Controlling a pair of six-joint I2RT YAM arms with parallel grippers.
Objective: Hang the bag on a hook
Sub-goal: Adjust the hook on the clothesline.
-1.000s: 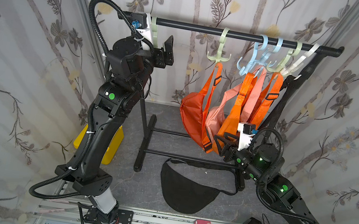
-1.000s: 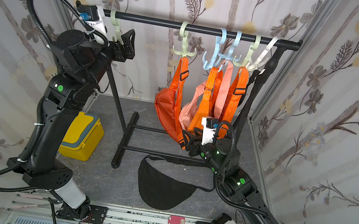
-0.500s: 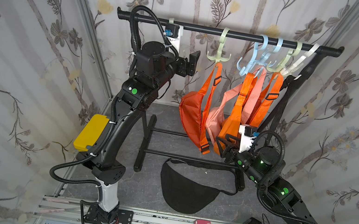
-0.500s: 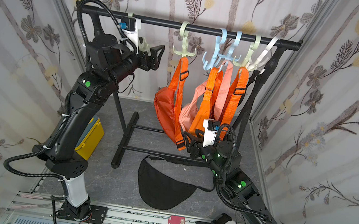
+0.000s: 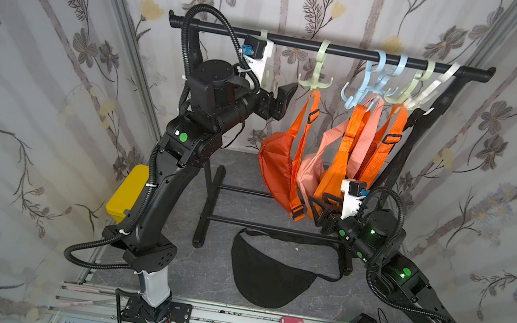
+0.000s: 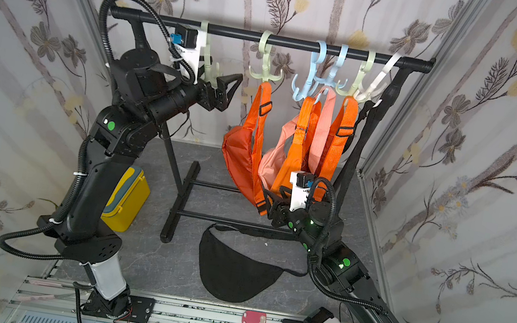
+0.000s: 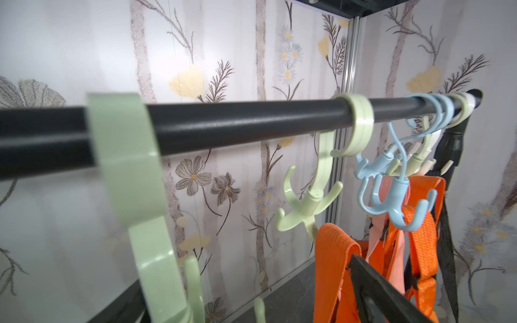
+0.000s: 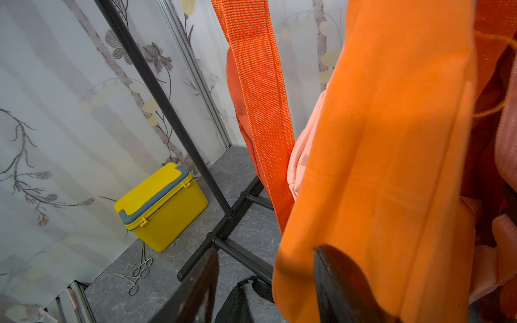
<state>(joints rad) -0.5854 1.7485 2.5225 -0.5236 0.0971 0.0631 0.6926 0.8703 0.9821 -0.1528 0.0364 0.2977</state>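
The black fabric crossbody bag (image 5: 267, 272) (image 6: 233, 267) lies flat on the grey stone-pattern floor (image 5: 208, 267), just in front of the base bars of the black metal garment rack (image 5: 338, 49). Its black strap (image 5: 326, 278) loops out beside the rack's right foot. The bag hangs on no hook, and neither gripper touches it.

The left gripper (image 6: 230, 89) stands high, just below the rail, at the pale green plastic swivel hook (image 6: 207, 66) nearest the rail's left end. Its jaws are spread wide and carry nothing. In the left wrist view this hook (image 7: 151, 237) fills the near field, with one black finger (image 7: 386, 296) off to the side. Whether a finger touches the hook cannot be told.

The right gripper (image 5: 316, 208) sits low, against the bottom of the hanging bags. Its jaws are partly apart. In the right wrist view a bright orange nylon bag (image 8: 377, 167) hangs behind one finger (image 8: 335, 285). The other finger (image 8: 201, 282) stands free of the fabric, so nothing is clamped.

Further along the rail hang a second pale green hook (image 5: 315, 80) and two light blue hooks (image 5: 363, 91). Orange bags and a salmon-pink bag (image 5: 309, 174) hang below by their straps. A yellow plastic lidded box (image 6: 130, 198) stands on the floor behind the left arm. Metal scissor-type forceps (image 8: 138, 272) lie on the floor near the box.
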